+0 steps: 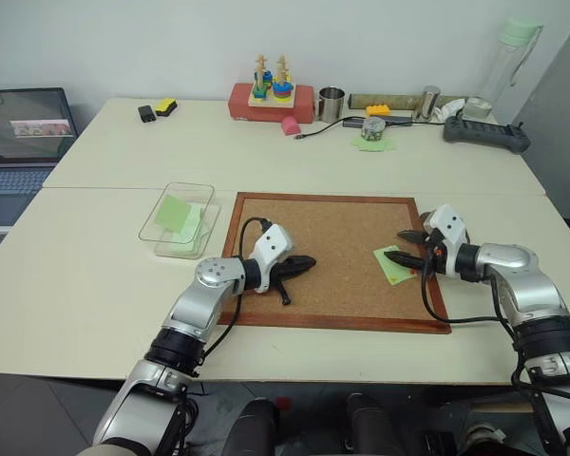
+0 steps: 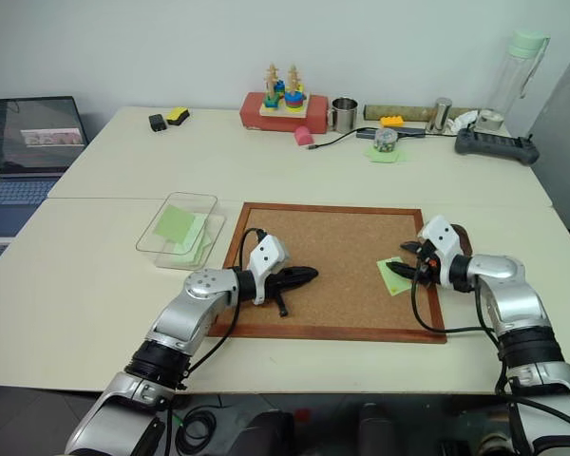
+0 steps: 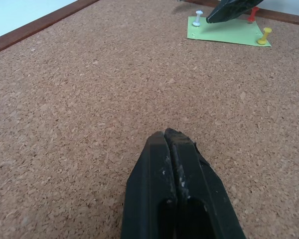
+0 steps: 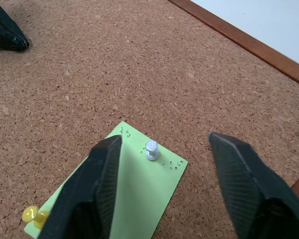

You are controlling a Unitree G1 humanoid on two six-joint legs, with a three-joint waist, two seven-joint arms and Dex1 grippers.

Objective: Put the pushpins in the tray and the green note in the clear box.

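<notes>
The green note (image 4: pixel 139 186) lies pinned on the corkboard (image 1: pixel 332 256) near its right edge, held by a white pushpin (image 4: pixel 151 149), a yellow pushpin (image 3: pixel 263 36) and a red one (image 3: pixel 252 14). The right gripper (image 4: pixel 164 184) has its fingers apart on both sides of the white pin. The left gripper (image 3: pixel 169 149) hovers closed above the cork, well apart from the note.

corkboard (image 1: pixel 332 228), laptop (image 1: pixel 24 128), metal cup (image 1: pixel 331 103)

Green note (image 4: pixel 139 189): light green, plain. Pushpins: white (image 4: pixel 151 149), yellow (image 4: pixel 34 216), red (image 3: pixel 252 14). Corkboard (image 1: pixel 342 237): speckled tan-brown cork, reddish-brown wood frame. Clear box (image 1: pixel 161 228): transparent w/ light-green sheets inside. Both grippers' fingers (image 4: pixel 97 184) black. Table (image 1: pixel 95 266) cream.
</notes>
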